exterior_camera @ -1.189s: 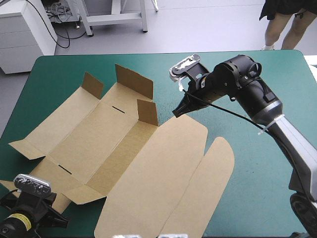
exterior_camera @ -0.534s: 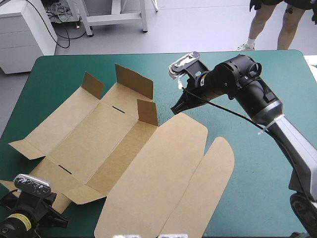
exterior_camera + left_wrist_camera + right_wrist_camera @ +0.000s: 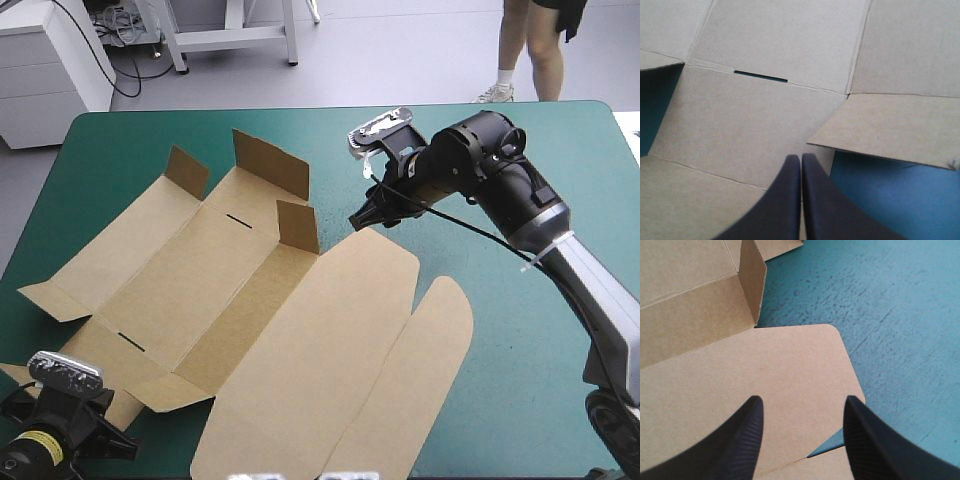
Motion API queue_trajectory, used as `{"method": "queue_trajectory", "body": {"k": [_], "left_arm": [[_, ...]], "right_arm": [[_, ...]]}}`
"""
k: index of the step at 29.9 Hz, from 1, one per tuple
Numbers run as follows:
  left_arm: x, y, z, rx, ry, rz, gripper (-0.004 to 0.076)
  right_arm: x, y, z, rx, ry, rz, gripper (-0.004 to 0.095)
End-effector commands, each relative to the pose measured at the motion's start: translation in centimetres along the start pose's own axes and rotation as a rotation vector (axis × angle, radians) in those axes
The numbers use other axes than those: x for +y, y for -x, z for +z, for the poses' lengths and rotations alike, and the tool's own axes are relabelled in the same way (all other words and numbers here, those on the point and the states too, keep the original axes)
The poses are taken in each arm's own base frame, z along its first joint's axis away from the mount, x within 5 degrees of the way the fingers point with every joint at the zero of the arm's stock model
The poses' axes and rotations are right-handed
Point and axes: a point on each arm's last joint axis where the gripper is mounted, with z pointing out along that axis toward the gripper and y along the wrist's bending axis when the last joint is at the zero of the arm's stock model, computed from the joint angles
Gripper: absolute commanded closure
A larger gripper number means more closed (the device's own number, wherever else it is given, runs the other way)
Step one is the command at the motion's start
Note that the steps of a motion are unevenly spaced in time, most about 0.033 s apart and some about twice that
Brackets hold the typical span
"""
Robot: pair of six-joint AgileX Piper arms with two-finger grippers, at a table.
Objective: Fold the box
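The brown box (image 3: 200,270) lies as an opened sheet across the left and middle of the table. Three short flaps (image 3: 270,165) stand up along its far side, and the big lid panel (image 3: 320,360) with its rounded tab lies flat toward the front. My right gripper (image 3: 362,218) is open, hanging high above the lid's far rounded corner (image 3: 790,360), fingers (image 3: 745,440) astride it with nothing held. An upright flap (image 3: 752,275) stands ahead of it. My left gripper (image 3: 800,157) is shut and empty over the sheet's near-left end, a slot (image 3: 760,76) ahead and a slightly lifted flap (image 3: 890,125) beside it.
Bare teal-green cover (image 3: 540,330) stretches right of the lid to the table's right edge. A strip of cover (image 3: 120,140) also shows beyond the box at the far left. The left arm (image 3: 40,440) sits at the front-left corner.
The right gripper has shifted slightly back and forth above the lid's far corner and is now opening. The box and the left arm have not moved.
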Motion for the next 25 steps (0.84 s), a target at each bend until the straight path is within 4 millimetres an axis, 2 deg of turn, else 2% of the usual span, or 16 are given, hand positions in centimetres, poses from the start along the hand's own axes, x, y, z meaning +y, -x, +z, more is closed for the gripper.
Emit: {"method": "queue_trajectory", "body": {"k": [1, 5, 17, 25], "left_arm": [[0.0, 0.9, -0.3, -0.053, -0.002, -0.006, 0.0734], [0.0, 0.9, -0.3, -0.053, -0.002, -0.006, 0.0734], [0.0, 0.9, -0.3, -0.053, -0.003, -0.007, 0.0734], [0.1, 0.9, -0.3, -0.054, 0.002, -0.004, 0.0734]], "right_arm": [[0.0, 0.2, -1.5, -0.065, -0.006, 0.008, 0.0354], [0.0, 0.0, -1.0, -0.047, -0.002, 0.010, 0.0343], [0.2, 0.1, -1.0, -0.059, 0.023, 0.028, 0.0345], [0.2, 1.3, -1.1, -0.195, 0.022, 0.009, 0.0345]]}}
